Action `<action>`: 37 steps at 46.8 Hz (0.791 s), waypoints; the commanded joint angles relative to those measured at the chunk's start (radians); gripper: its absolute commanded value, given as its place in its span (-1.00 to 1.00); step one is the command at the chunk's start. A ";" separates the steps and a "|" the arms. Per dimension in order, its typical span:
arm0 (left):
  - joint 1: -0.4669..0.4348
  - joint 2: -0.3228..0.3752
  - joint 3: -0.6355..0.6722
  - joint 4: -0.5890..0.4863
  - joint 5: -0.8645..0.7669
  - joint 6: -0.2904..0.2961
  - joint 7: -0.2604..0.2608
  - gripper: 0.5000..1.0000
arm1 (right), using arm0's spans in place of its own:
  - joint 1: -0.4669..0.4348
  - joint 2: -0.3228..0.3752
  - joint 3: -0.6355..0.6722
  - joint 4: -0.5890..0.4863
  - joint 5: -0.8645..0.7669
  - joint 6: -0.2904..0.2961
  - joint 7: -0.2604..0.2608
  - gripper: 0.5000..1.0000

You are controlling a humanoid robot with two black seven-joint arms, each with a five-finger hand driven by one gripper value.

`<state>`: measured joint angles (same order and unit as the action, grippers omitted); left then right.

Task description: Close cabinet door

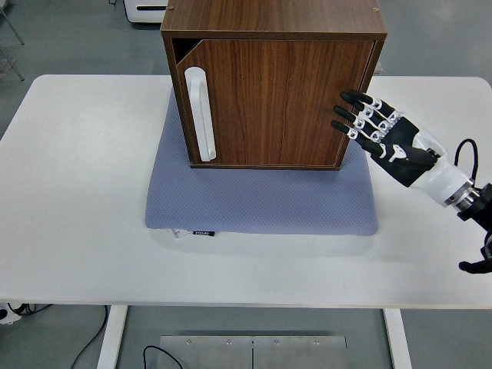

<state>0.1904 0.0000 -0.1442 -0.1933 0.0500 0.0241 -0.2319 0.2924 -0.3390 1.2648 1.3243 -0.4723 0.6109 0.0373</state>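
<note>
A dark wooden cabinet (277, 31) stands on a blue-grey mat (261, 204) at the table's back middle. Its door (269, 104) faces me and lies nearly flush with the front, with a thin dark gap at the top left corner. A white handle (200, 114) runs upright along the door's left side. My right hand (377, 131) is open, fingers spread, just off the cabinet's right front edge, clear of the door. The left arm is out of view.
The white table (77, 192) stretches wide to the left and right of the mat. A white appliance base (146, 9) shows on the floor behind the table.
</note>
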 commanded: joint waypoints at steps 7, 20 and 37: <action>0.000 0.000 0.000 0.000 0.001 0.000 0.000 1.00 | -0.104 0.008 0.082 0.001 0.003 0.000 0.003 1.00; 0.000 0.000 0.000 0.000 -0.001 -0.001 0.000 1.00 | -0.177 0.021 0.142 -0.002 0.069 0.000 0.013 1.00; 0.000 0.000 0.000 0.000 0.001 0.000 0.000 1.00 | -0.206 0.107 0.214 -0.056 0.143 0.000 0.032 1.00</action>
<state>0.1902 0.0000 -0.1443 -0.1933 0.0505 0.0234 -0.2319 0.0935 -0.2463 1.4592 1.2742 -0.3296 0.6109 0.0683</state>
